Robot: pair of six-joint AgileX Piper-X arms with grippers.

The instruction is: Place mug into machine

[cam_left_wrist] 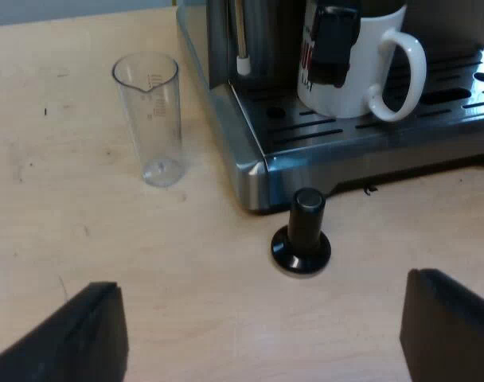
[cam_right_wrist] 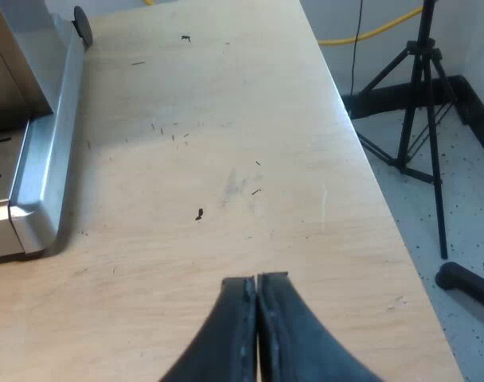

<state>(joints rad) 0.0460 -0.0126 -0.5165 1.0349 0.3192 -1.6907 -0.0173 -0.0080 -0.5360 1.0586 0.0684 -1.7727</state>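
A white mug (cam_left_wrist: 357,68) with red lettering stands upright on the slotted drip tray (cam_left_wrist: 457,99) of the espresso machine (cam_left_wrist: 250,151), its handle turned to the side. A dark shape covers part of the mug's wall; I cannot tell what it is. My left gripper (cam_left_wrist: 258,350) hovers over the table short of the machine, open, with nothing between its black fingers (cam_left_wrist: 75,334). My right gripper (cam_right_wrist: 258,280) is shut with nothing in it, low over bare wooden table beside the machine's metal base (cam_right_wrist: 39,183).
A tamper with a black knob (cam_left_wrist: 302,236) stands on the table by the machine's corner. A clear measuring glass (cam_left_wrist: 149,119) stands upright nearby. The steam wand (cam_left_wrist: 240,40) hangs over the tray. Past the table edge, a tripod (cam_right_wrist: 423,103) stands on the floor.
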